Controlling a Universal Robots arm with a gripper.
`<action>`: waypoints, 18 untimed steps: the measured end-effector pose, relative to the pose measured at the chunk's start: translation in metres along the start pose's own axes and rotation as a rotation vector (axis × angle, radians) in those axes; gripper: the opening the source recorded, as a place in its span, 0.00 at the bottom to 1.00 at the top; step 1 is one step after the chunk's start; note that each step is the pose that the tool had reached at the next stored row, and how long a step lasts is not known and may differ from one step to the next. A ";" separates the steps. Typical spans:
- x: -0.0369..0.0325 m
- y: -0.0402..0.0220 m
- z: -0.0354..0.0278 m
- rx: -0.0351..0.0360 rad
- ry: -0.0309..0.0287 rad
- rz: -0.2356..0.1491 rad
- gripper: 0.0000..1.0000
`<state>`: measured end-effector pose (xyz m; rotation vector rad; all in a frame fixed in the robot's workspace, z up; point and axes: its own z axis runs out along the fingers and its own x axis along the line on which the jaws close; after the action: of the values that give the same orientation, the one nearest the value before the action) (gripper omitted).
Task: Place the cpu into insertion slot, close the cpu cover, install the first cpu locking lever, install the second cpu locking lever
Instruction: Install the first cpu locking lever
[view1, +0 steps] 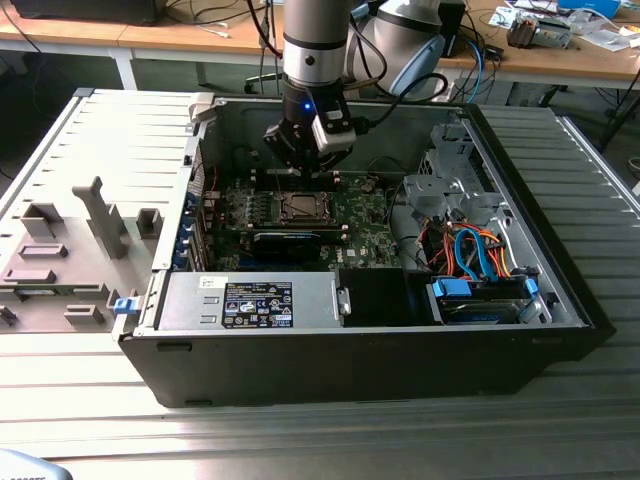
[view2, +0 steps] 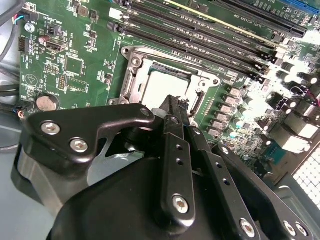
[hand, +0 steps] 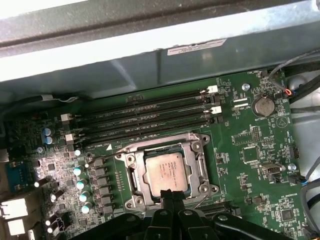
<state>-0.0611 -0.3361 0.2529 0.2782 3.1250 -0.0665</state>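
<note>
While the arm hangs over the open PC case (view1: 560, 300), the gripper (hand: 170, 196) is held low above the motherboard (hand: 250, 145), its tips at the socket's near edge. The fingers (view2: 172, 112) are seen pressed together, w/ nothing clamped between them. That closed, narrow tip is judged suited to pushing or nudging a small part, not to carrying one.

The cpu (hand: 166, 170) is already seated in the insertion slot (hand: 131, 176); its silvery-grey top lies flat and square inside the shiny metal rim, so the first step is judged done. In the second wrist view the cpu (view2: 167, 85) is partly hidden behind the fingertips, and the slot's rim (view2: 131, 75) frames it on the visible sides. Whether the fingertips touch the chip or hover just over it can't be told.

The cpu cover (hand: 202, 167) is taken to be the metal frame around the chip, but whether it is fully down or the levers are latched can't be told from these views. The long black memory slots (hand: 145, 117) run just beside the socket, empty.

In the exterior view the case is laid on its side on the grooved worktop (view1: 300, 440), presumably so the board faces up and can be reached from above. The socket (view1: 298, 208) sits directly under the gripper (view1: 300, 160), w/ a black graphics card (view1: 287, 242) just beside it.
</note>
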 end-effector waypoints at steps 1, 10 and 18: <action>0.0000 0.0000 0.0000 0.0000 -0.0002 -0.003 0.11; 0.0000 0.0000 0.0000 -0.0002 -0.0012 -0.027 0.11; 0.0000 0.0000 0.0000 -0.0003 -0.0020 -0.048 0.11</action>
<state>-0.0611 -0.3362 0.2529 0.2032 3.1298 -0.0664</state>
